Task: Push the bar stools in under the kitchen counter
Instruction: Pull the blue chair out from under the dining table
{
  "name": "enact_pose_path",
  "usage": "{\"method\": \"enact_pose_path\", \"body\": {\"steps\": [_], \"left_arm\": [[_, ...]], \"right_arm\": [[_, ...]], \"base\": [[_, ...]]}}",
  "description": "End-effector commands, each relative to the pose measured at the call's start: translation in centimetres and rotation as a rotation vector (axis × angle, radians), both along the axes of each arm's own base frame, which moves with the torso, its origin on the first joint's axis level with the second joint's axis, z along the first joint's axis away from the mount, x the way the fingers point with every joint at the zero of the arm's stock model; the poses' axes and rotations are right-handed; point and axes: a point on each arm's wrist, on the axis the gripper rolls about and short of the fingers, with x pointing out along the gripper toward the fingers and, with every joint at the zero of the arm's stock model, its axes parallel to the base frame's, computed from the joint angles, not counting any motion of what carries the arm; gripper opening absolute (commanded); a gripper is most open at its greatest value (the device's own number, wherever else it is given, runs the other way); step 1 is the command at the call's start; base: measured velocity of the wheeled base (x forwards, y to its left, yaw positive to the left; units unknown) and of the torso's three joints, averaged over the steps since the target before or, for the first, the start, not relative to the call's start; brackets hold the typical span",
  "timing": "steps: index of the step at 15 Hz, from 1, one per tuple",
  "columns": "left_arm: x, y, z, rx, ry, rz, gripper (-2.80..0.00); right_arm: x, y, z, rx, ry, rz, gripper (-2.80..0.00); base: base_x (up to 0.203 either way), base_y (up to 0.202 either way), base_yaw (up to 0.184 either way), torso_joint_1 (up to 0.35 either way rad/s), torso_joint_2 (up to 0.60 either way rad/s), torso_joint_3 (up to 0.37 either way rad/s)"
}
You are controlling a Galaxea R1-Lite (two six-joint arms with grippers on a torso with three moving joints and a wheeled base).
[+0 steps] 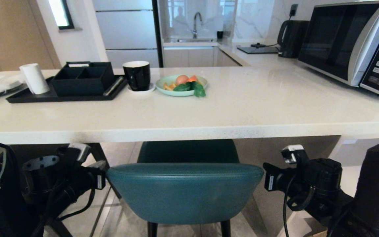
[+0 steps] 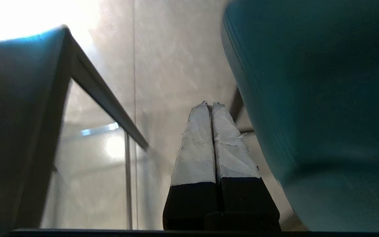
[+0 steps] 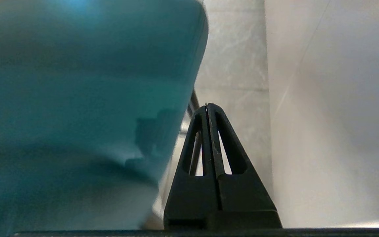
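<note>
The teal bar stool stands straight ahead of me. Its curved back is just outside the kitchen counter edge and its seat is under the countertop. My left gripper is shut and empty, pointing forward beside the left end of the teal back. On the other side my right gripper is shut and empty next to the right end of the back. Left of my left gripper is the other bar stool's dark seat and slanted leg.
On the counter sit a black tray with an organiser, a white roll, a black mug, a plate of food and a microwave. A white panel stands close to the right of my right gripper.
</note>
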Motion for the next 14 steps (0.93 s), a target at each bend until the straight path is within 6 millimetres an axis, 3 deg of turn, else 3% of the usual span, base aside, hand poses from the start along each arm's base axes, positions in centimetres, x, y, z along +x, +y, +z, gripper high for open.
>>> {"method": "enact_pose_path", "body": {"steps": [1, 4, 6, 12, 14], "left_arm": [[1.5, 0.4, 0.1, -0.001, -0.04, 0.016, -2.8], [4.7, 0.2, 0.3, -0.001, -0.116, 0.037, -2.8], [5.5, -0.8, -0.3, -0.002, -0.116, 0.02, -2.8], [3.2, -2.2, -0.3, -0.038, -0.062, -0.025, -2.8], [1.1, -2.9, -0.9, -0.046, 0.005, -0.056, -2.8]], "right_arm": [[1.4, 0.5, -0.5, 0.016, -0.016, -0.014, -2.8], [3.3, 1.1, -0.4, 0.038, -0.065, -0.063, -2.8], [3.9, 1.2, -0.7, 0.04, -0.071, -0.071, -2.8], [2.2, 0.8, -0.5, 0.031, -0.04, -0.085, -2.8], [1.0, 1.0, -0.9, 0.046, 0.005, -0.075, -2.8]], "base": [[0.0, 0.0, 0.0, 0.0, 0.0, 0.0], [0.0, 0.0, 0.0, 0.0, 0.0, 0.0], [0.0, 0.0, 0.0, 0.0, 0.0, 0.0], [0.0, 0.0, 0.0, 0.0, 0.0, 0.0], [0.0, 0.0, 0.0, 0.0, 0.0, 0.0]]}}
